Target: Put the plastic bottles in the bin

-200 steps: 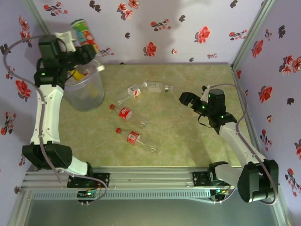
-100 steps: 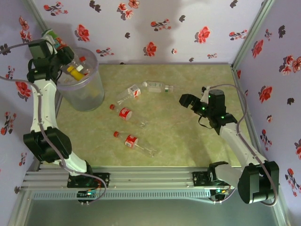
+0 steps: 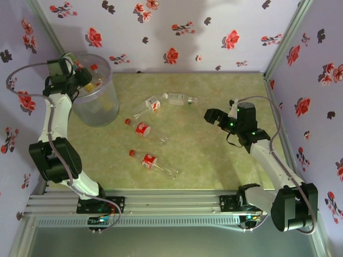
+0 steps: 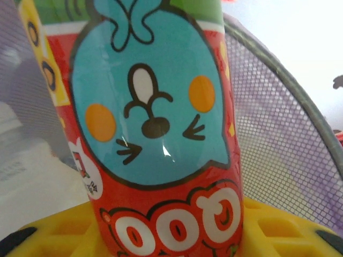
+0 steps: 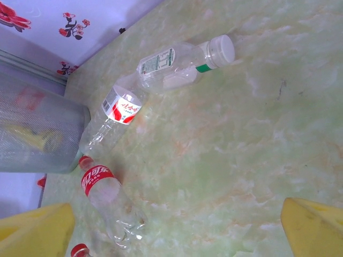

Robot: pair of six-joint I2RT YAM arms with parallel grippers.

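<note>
The left gripper (image 3: 81,78), jaws pinching a cartoon-labelled bottle (image 4: 155,134), hangs at the left rim of the translucent bin (image 3: 102,107) in the table's far-left corner, while the right gripper (image 3: 210,114), jaws spread wide, hovers right of four clear bottles (image 3: 143,129) lying on the green table (image 3: 214,166).

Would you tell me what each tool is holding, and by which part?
The left tool grips the cartoon-labelled bottle around its labelled body; the right tool is open, holding nothing.
</note>
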